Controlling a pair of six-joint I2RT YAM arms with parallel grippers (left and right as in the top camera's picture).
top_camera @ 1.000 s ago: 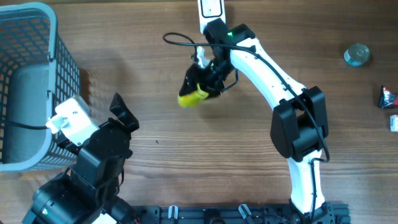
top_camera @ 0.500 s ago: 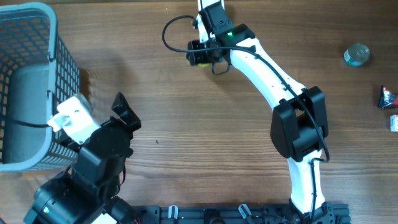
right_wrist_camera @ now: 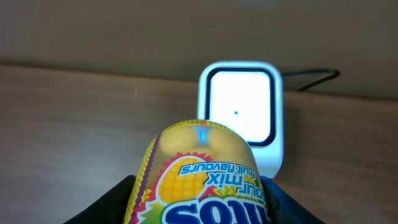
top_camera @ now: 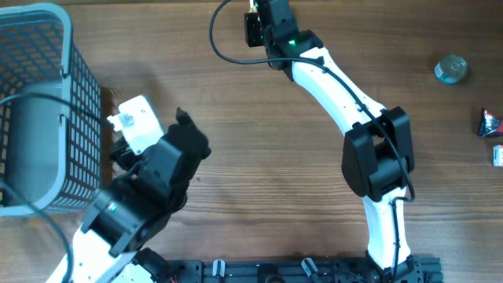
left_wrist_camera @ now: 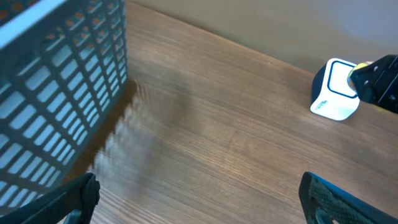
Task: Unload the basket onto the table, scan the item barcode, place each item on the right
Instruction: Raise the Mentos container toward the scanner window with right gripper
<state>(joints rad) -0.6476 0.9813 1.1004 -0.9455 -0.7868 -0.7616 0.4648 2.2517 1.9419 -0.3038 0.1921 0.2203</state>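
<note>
Quick update: over the last second I swung my right arm from the middle of the surface (top_camera: 259, 157) up to its far edge. That left my right jaws parked right in front of the barcode scanner (right_wrist_camera: 241, 112). They were partly closed and clamped on both sides of the yellow fruit-mix candy roll (right_wrist_camera: 199, 171). The roll pointed end-on at the scanner's lit white window, close to it, but I couldn't tell if they touched. There was a small blue glint on the roll's tip.

So I'd say the carrying part was done and this was the presenting step. The catch was that I couldn't see the barcode in any view, so I had no idea whether it faced the window. My guess was the roll might need a twist before it would read.

My left arm had also come forward, next to the grey basket (top_camera: 31, 102). My left jaws were spread fully wide with nothing in them, well clear of the scanner.
</note>
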